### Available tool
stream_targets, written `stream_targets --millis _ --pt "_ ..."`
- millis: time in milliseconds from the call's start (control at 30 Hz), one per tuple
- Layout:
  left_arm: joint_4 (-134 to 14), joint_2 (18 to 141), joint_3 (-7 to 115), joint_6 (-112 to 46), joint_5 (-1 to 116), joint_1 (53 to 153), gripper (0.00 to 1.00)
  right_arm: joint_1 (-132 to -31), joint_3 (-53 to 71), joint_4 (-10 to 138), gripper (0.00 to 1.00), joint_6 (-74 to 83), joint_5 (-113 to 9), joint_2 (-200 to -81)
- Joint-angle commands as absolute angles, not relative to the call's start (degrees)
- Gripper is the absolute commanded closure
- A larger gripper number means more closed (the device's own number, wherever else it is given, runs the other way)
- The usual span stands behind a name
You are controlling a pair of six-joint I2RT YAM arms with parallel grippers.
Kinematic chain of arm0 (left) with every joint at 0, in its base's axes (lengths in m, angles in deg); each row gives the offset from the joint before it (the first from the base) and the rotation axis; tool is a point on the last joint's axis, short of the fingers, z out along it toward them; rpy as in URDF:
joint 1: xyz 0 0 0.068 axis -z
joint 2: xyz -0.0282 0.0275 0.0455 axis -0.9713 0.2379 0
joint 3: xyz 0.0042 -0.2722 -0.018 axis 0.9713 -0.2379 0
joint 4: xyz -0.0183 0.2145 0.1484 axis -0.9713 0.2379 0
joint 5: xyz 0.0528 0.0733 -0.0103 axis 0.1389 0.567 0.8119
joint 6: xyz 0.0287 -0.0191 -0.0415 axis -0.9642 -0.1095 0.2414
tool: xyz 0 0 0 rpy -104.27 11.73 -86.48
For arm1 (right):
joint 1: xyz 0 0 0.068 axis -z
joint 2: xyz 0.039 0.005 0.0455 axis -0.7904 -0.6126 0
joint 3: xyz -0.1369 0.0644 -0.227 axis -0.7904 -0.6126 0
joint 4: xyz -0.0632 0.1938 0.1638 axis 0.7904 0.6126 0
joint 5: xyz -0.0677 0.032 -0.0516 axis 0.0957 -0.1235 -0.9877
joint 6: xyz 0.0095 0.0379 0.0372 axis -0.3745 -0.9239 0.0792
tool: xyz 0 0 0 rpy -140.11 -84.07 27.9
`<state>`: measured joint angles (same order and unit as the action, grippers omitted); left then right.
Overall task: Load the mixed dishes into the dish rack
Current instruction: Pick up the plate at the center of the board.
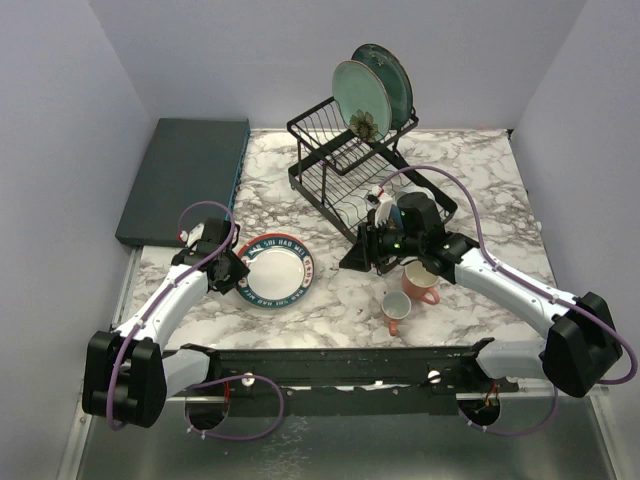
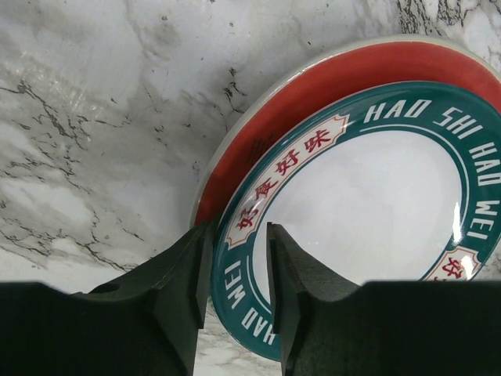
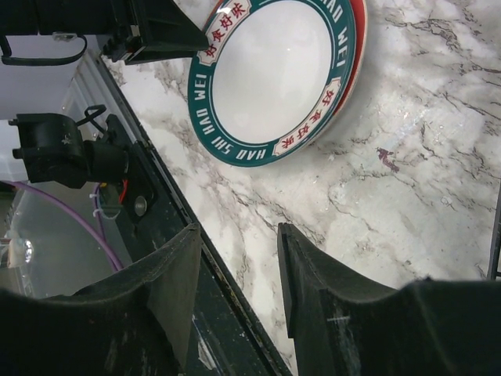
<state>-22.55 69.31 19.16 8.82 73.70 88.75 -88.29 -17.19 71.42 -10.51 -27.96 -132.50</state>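
L end effector (image 2: 237,235): jaws stand narrow astride near rim of teal-banded plate (image 2: 368,196), one finger inside the rim, one outside. Can't tell if pads bite.

R end effector (image 3: 235,266): approx half open, empty, just beside dish rack (image 1: 318,140), on its front side.

Step in hand, I reckon: pickup of the plate, which lies on top of a red plate, well apart from rack, to its front-left.

Next move prob needs a firm pinch, tipping plate on edge, then a free rack slot clear of pale green plate (image 1: 358,95) & dark teal plate (image 1: 398,70) upright in rack.

Plate: glossy, white centre, teal band w/ "HAO SHI HAO WEI".
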Motion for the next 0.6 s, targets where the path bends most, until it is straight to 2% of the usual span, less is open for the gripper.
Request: stream_targets --millis 0,400,567 --pt "-24.84 70.51 18.13 8.23 71.65 88.99 0.63 -88.76 -18.39 69.5 0.51 -10.78 -27.81 -131.55" --pt "-28.44 74.49 17.56 6.8 69.2 89.05 0.78 -88.78 -18.67 66.56 0.5 -13.67 -27.76 -135.68" --pt "-30.02 76.04 17.38 5.9 67.91 88.98 0.87 -88.83 -17.97 64.73 0.48 -15.1 -28.76 -138.67"
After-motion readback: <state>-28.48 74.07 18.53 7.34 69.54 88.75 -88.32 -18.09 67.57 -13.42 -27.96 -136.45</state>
